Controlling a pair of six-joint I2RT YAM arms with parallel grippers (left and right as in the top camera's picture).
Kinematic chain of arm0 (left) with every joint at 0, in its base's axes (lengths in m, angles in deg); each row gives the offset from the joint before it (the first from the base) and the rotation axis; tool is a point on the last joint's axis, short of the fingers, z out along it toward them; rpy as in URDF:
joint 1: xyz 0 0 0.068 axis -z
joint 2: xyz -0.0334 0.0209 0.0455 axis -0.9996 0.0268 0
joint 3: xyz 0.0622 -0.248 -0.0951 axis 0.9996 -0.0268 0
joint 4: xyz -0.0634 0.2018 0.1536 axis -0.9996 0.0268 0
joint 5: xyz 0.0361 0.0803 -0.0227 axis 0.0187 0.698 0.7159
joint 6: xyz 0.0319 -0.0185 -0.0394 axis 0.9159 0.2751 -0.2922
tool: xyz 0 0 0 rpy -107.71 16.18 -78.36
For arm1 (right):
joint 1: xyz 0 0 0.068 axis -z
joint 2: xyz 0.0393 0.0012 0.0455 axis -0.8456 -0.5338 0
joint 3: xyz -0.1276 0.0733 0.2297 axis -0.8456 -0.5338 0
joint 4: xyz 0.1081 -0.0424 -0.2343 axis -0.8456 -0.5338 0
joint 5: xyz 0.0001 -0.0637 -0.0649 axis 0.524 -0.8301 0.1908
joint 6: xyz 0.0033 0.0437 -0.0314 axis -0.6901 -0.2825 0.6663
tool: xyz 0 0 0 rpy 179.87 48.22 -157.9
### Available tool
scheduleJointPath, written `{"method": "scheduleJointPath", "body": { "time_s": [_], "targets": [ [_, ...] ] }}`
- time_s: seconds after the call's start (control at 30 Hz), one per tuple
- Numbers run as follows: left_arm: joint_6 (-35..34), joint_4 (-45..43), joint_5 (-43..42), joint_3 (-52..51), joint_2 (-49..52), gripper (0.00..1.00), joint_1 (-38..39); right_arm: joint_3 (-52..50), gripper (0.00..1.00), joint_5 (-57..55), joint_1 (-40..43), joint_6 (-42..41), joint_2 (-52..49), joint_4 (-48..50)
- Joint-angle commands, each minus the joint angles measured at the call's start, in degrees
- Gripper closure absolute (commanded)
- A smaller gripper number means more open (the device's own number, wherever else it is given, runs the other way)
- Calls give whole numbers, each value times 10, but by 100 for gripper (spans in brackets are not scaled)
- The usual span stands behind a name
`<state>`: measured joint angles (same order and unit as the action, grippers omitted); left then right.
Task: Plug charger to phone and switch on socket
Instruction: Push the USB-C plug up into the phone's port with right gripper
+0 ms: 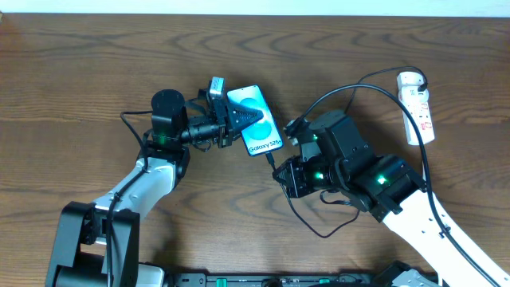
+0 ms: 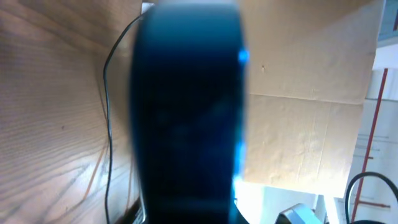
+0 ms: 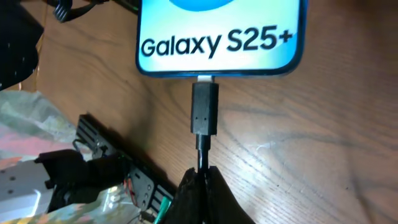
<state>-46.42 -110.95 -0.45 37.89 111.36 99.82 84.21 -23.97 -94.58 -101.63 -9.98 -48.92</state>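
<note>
The phone is held up off the table with its cyan screen lit, reading "Galaxy S25+". My left gripper is shut on the phone's middle; in the left wrist view the phone shows as a dark blur down the middle of the frame. My right gripper is shut on the charger cable just behind its small black plug. The plug's metal tip sits at the phone's bottom port. The white socket strip lies at the right, with the black cable looping toward it.
The black cable loops on the wood table under my right arm. A cardboard wall shows in the left wrist view.
</note>
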Motion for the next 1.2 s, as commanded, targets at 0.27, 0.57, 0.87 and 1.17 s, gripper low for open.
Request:
{"method": "scheduleJointPath", "body": {
  "time_s": [0.27,0.57,0.87,1.17],
  "targets": [
    [3,-37,-42,15,0,93,2,1,98,-52,0,0,-7,30],
    [-16,-37,-44,15,0,93,23,1,99,-48,0,0,-52,66],
    [85,-42,-79,15,0,92,49,2,99,-52,1,2,-52,130],
    [165,-41,-104,14,0,93,51,4,99,-58,32,9,-36,122]
  ]
}}
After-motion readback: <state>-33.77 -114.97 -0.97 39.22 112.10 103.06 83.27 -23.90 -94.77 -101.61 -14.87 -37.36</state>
